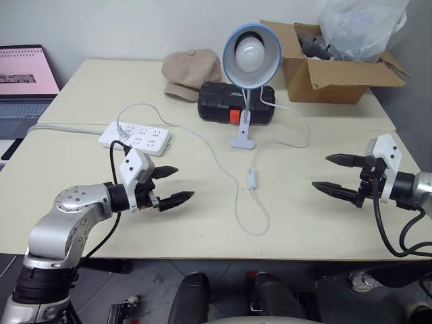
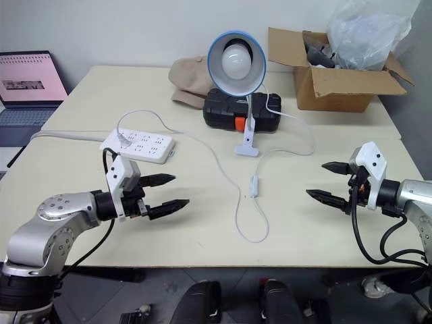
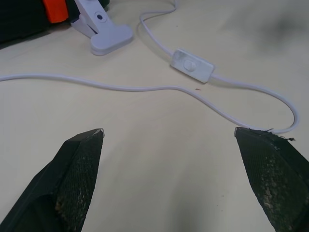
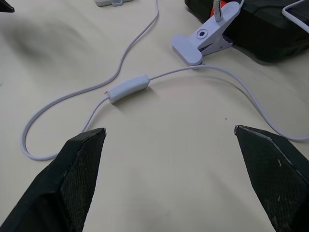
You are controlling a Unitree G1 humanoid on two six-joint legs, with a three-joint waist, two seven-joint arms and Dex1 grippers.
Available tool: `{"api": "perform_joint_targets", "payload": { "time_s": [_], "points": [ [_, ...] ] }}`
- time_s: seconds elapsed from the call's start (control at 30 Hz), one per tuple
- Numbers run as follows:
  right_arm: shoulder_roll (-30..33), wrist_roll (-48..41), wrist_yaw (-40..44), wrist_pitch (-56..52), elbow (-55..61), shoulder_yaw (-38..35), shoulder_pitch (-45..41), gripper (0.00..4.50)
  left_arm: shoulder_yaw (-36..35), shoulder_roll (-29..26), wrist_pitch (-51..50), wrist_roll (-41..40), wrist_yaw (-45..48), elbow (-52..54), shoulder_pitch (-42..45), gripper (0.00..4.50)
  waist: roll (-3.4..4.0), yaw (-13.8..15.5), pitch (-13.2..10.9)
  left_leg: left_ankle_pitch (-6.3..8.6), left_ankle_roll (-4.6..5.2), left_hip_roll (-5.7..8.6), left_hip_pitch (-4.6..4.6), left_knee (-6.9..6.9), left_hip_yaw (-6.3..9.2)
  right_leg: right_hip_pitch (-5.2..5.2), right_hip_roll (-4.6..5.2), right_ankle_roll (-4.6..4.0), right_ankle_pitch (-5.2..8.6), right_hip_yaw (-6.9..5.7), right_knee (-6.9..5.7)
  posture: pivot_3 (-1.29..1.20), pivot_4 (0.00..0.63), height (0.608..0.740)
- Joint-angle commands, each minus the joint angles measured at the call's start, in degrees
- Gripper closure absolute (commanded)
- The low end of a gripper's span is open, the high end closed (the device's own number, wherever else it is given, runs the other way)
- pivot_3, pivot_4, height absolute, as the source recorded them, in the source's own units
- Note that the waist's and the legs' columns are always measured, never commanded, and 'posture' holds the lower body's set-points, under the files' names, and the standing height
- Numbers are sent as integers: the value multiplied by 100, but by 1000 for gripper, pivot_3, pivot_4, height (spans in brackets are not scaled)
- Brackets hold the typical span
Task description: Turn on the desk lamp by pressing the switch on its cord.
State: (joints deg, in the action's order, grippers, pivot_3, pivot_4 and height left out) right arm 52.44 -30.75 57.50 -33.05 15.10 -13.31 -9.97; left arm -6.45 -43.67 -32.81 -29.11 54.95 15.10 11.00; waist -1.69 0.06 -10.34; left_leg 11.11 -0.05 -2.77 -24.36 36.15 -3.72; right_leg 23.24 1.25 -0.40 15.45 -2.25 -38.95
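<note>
The left hand (image 1: pixel 174 185) and the right hand (image 1: pixel 332 173) are hovering over the near part of the surface (image 1: pixel 202 223), each with its fingers spread wide apart and gripping nothing. They are pointing inward toward each other, with a broad stretch of bare surface lying between them.

In that gap the cord (image 1: pixel 237 209) is looping toward the near edge and turning back. The switch (image 1: pixel 252 179) is lying flat on the surface partway along it, between the two hands and touched by neither. The lamp (image 1: pixel 251 55) is standing farther back at the middle, its shade facing the camera, its clamp (image 1: pixel 242 140) resting on the surface just in front of a black case (image 1: pixel 219 102). The bulb is looking unlit.

The left wrist view is showing the switch (image 3: pixel 192 65) from above, with its round button facing up; the right wrist view is showing the same switch (image 4: pixel 128 88) from the side, so the button is not visible there. The clamp (image 4: pixel 200 44) is appearing in both.

A power strip (image 1: pixel 138 138) is sitting far left of the switch, with the cord running up to it. A tan cap (image 1: pixel 190 73) is lying behind the case, and a cardboard box (image 1: pixel 331 71) is standing at the far right corner. A laptop (image 1: pixel 23 77) is open off the left edge.
</note>
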Motion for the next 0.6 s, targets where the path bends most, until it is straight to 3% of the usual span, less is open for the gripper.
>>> {"api": "perform_joint_targets", "payload": {
  "time_s": [0.03,0.6],
  "points": [
    [34,-60,20,84,170,-163,33,14,26,-33,193,14,112,51,97,0,0,0,0,0,0,0,0,0,0,0,0,0,0,0,0,0,150,740],
    [-116,-186,-689,-893,171,-30,-501,14,36,-51,658,286,121,21,50,0,0,-7,0,0,0,-1,1,0,0,0,0,0,0,0,-2,0,150,740]
  ]
}}
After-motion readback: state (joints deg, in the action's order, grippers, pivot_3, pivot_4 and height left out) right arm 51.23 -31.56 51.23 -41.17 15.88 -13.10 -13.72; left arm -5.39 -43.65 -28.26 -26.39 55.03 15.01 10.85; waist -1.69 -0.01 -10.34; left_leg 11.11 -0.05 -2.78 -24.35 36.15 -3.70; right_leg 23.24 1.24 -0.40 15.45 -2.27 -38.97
